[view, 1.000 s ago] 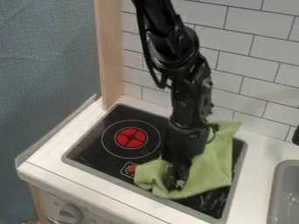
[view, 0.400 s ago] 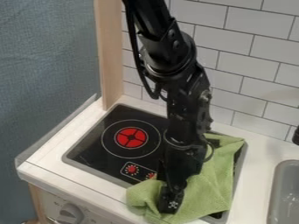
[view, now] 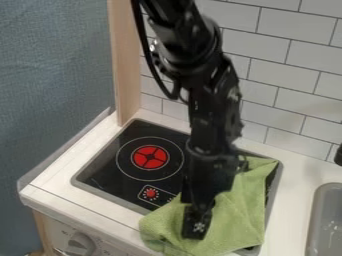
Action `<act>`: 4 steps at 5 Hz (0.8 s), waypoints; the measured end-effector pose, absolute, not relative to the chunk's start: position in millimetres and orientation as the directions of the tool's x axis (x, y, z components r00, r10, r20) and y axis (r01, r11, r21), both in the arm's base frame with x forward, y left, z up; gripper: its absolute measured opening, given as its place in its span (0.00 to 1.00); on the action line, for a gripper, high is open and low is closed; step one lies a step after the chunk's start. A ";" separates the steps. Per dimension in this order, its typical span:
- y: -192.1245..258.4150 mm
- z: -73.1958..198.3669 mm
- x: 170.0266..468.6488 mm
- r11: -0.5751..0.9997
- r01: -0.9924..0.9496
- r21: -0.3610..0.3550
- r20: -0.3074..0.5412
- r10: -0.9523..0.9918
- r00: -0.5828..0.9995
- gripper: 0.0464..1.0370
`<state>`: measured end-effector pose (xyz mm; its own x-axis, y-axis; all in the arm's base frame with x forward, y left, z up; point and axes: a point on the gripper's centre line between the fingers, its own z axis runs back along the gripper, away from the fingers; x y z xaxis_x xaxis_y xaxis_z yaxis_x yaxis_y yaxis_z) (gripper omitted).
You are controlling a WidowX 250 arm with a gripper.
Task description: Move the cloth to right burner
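Lying as a soft green cloth (view: 240, 217) over the right side of the black cooktop (view: 100, 172), showing a rumpled surface, spreading wide toward the front and narrowing to a corner near the right rim. Seeing the black gripper (view: 196, 227) pointing down at the cloth's front part, but not being able to tell a clamped grip from a parted one. Spilling over the front rim onto the white counter (view: 100, 204), reaching its front edge. Leaving counter space between cloth and grey sink (view: 320, 225), and leaving the left burner (view: 149, 157) uncovered on the other side.
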<state>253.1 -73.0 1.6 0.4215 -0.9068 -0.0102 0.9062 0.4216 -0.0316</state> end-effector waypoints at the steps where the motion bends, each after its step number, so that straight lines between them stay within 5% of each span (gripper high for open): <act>1: -76.0 20.5 259.6 0.414 0.910 0.016 0.043 -0.910 0.413 0.96; 2: -77.8 38.0 263.4 0.411 0.910 0.051 0.091 -0.910 0.405 0.96; 4: -70.4 42.6 266.9 0.407 0.909 0.088 0.055 -0.913 0.404 0.96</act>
